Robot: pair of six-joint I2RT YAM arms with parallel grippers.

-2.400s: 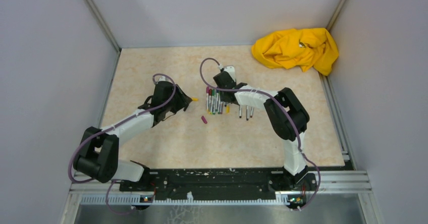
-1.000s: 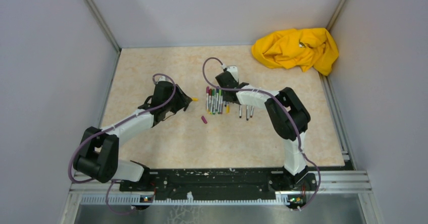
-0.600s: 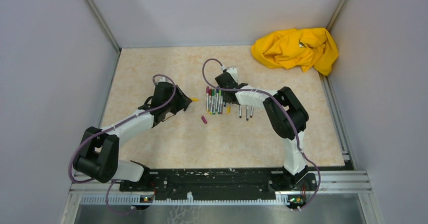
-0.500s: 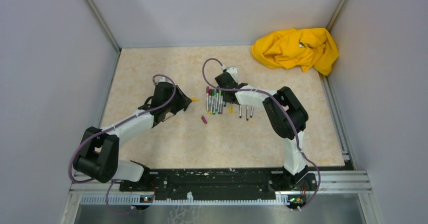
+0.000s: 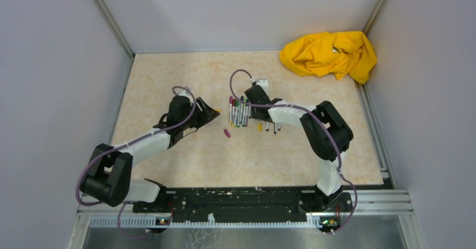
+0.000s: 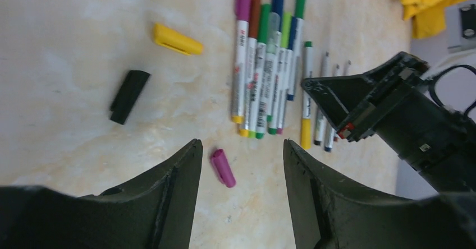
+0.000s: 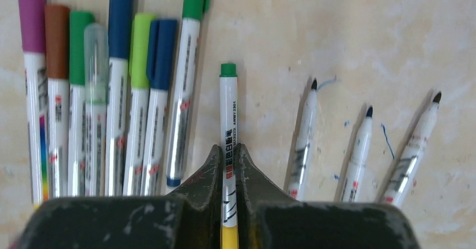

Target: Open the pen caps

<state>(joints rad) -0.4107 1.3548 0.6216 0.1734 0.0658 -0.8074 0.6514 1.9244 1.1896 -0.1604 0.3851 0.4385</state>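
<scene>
1 pen [image 7: 228,109] sits clamped in right hand [image 7: 227,151]; left hand [image 6: 241,145] gapes near magenta cap [image 6: 223,168].

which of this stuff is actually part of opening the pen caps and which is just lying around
Part of the job:
- row of capped white-barrelled marker pens
- white pen with green end, pinched in the right end effector
- three uncapped black-tipped pens
- loose yellow plastic cap, black cap, magenta cap

Just lying about:
- crumpled yellow cloth, far right corner
</scene>
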